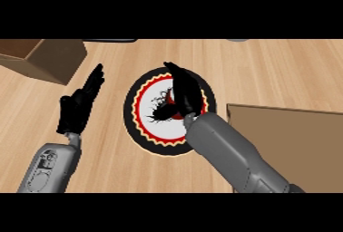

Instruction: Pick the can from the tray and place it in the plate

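Note:
The round plate (150,131), with a black rim, a red and yellow ring and a white middle, lies at the counter's centre. My right hand (184,93) is stretched over it, fingers straight and pointing away from me, so it is open. A small red patch, which looks like the can (173,112), shows at the hand's left edge over the plate's middle; the hand and wrist hide most of it. I cannot tell whether the can is upright. The brown tray (288,124) lies to the right of the plate. My left hand (77,108) rests open at the left, fingers up.
A brown cardboard box (43,56) stands at the back left corner. A dark object (110,40) and a grey one (237,40) peek in at the far edge. Bare wooden counter (268,72) lies behind the tray.

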Tool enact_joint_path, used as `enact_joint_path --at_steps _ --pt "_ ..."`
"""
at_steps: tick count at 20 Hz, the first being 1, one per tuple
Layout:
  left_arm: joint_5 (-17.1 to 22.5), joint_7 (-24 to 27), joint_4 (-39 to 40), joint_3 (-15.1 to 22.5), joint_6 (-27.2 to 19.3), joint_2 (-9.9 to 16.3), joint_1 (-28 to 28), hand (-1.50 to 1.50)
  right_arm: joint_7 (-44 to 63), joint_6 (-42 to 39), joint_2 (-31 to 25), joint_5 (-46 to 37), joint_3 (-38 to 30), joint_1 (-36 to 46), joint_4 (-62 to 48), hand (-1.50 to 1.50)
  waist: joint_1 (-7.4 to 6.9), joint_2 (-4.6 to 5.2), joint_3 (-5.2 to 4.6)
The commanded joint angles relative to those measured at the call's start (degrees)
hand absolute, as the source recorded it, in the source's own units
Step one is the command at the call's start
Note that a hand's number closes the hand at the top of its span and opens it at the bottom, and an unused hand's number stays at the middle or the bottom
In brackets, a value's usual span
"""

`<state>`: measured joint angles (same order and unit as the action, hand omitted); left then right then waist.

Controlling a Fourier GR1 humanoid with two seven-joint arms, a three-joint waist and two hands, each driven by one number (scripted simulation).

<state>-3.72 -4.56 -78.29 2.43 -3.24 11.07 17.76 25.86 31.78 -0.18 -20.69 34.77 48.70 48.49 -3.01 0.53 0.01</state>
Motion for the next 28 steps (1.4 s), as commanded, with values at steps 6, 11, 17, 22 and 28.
enact_joint_path --at_steps 6,11,17,22,28 --pt "-0.65 -2.03 -2.81 -0.48 -1.69 -0.73 -1.50 0.00 -8.60 13.20 0.18 8.85 -6.94 -6.18 8.09 -1.50 2.49 -0.59 0.05" --pt "0.91 0.52 -2.92 -3.12 1.30 2.55 -5.73 0.00 -6.91 12.39 -7.13 8.46 -10.49 -15.83 21.06 -1.50 3.84 -0.96 0.00" --pt "-0.15 -0.18 -3.44 -2.61 -0.37 0.34 -5.48 0.00 -10.95 3.45 -18.22 14.53 -15.71 -29.13 35.89 -1.50 3.84 -0.75 0.00" --pt "-0.80 0.24 0.04 -3.14 -0.04 -0.25 -1.97 0.00 -13.61 -4.84 -24.14 19.30 -20.96 -36.53 42.18 -1.50 3.94 -0.58 -0.01" --pt "-1.36 -0.66 -0.71 -4.84 1.14 0.34 -0.58 0.00 -23.64 -10.83 -21.47 21.72 -29.24 -36.96 33.52 -1.50 3.11 -0.49 0.00"
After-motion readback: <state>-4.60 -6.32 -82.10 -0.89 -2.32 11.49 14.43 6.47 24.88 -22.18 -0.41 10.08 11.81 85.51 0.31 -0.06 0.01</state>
